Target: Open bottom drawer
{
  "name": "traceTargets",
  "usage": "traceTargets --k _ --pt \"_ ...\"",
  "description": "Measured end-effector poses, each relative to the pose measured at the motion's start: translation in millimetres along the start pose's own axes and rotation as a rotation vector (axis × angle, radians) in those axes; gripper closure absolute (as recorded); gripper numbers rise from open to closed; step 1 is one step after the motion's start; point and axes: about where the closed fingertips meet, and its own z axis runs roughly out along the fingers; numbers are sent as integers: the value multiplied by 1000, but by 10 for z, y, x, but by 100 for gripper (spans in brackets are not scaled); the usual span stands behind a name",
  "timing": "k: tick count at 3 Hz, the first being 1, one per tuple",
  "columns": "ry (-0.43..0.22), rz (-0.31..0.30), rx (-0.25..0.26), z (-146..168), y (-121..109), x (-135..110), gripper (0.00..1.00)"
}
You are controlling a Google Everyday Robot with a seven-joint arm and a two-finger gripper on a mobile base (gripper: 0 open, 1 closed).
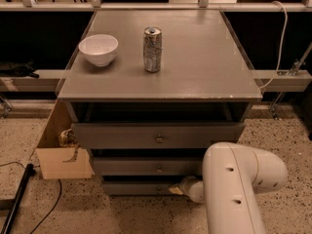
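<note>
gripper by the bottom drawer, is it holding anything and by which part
Cannot be told: the gripper sits at the front of the bottom drawer, near its middle, but any hold is hidden.
</note>
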Motion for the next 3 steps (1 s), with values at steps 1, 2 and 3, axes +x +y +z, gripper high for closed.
traceTargets --k 1,2,3 --pt "0 0 0 0 0 0 49" --pt "0 0 0 0 0 0 72" --pt "0 0 0 0 0 0 96"
